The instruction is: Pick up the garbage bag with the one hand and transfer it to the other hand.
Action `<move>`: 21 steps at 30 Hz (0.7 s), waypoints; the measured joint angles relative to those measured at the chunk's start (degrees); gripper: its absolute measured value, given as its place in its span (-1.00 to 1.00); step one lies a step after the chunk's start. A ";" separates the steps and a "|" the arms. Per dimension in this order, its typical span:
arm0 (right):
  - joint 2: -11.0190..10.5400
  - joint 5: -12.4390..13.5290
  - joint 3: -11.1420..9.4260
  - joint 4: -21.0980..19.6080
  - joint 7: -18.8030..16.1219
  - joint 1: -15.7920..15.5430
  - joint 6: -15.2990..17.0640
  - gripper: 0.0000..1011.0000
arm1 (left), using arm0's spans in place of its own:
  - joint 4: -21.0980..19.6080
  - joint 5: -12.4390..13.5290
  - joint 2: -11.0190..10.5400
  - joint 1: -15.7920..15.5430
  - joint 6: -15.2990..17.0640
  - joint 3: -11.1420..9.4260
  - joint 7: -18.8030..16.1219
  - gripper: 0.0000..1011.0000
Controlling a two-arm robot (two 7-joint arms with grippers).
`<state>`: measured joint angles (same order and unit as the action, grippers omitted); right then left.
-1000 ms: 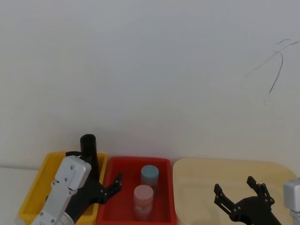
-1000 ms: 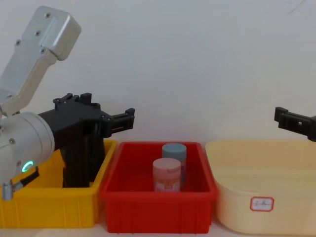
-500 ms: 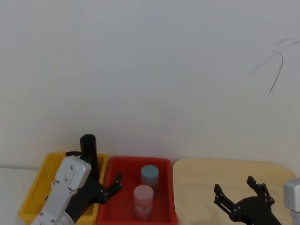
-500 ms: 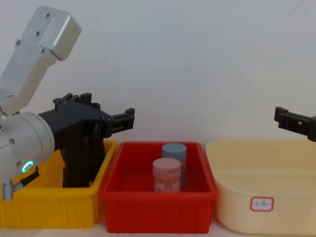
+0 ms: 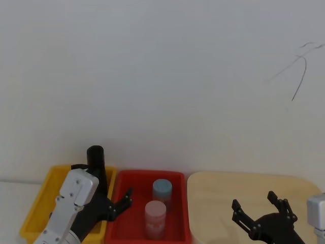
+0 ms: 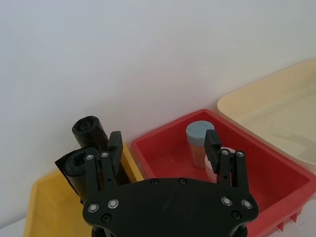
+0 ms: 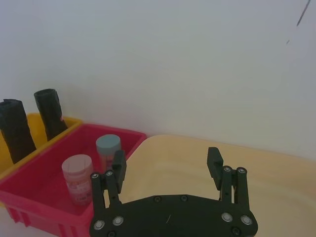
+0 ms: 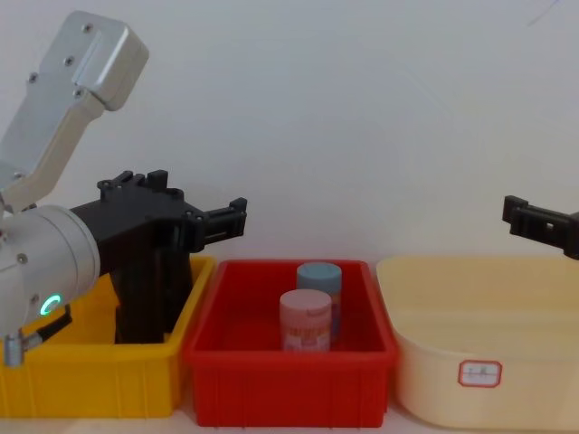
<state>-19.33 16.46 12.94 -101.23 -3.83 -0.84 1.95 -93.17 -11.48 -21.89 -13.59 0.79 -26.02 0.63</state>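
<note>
**Garbage bag upright in yellow bin, both grippers released**

Found the garbage bag [image 5: 95, 155] standing upright at the far right corner of the yellow bin [image 5: 40, 195], untouched. Spotted a second black roll [image 6: 71, 168] just beside it in the same bin. Logged the left gripper [image 6: 164, 145], on the green-ringed arm [image 8: 54, 262], as released: fingers spread, grasping nothing, hovering above the edge shared by the yellow bin and the red bin [image 8: 289, 398]. Noted a blue jar [image 5: 162, 189] and a pink jar [image 5: 155, 213] upright in the red bin, pink in front, just beside each other. Marked the right gripper [image 7: 166, 165] as released too: fingers wide, empty, hanging over the cream tub [image 8: 534, 389], well apart from the garbage bag. Seen all three containers side by side on the worktop [image 5: 7, 203].
</note>
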 joint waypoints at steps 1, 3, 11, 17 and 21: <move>0.00 0.00 0.00 0.00 0.00 0.00 0.00 0.98 | 0.00 0.00 0.00 0.00 0.00 0.00 0.00 0.98; 0.00 0.00 0.00 0.00 0.00 0.00 0.00 0.98 | 0.00 0.00 0.00 0.00 0.00 0.00 0.00 0.98; 0.00 0.00 0.00 0.00 0.00 0.00 0.00 0.98 | 0.00 0.00 0.00 0.00 0.00 0.00 0.00 0.98; 0.00 0.00 0.00 0.00 0.00 0.00 0.00 0.98 | 0.00 0.00 0.00 0.00 0.00 0.00 0.00 0.98; 0.00 0.00 0.00 0.00 0.00 0.00 0.00 0.98 | 0.00 0.00 0.00 0.00 0.00 0.00 0.00 0.98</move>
<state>-19.33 16.47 12.94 -101.23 -3.83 -0.84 1.95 -93.17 -11.48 -21.89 -13.59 0.79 -26.03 0.63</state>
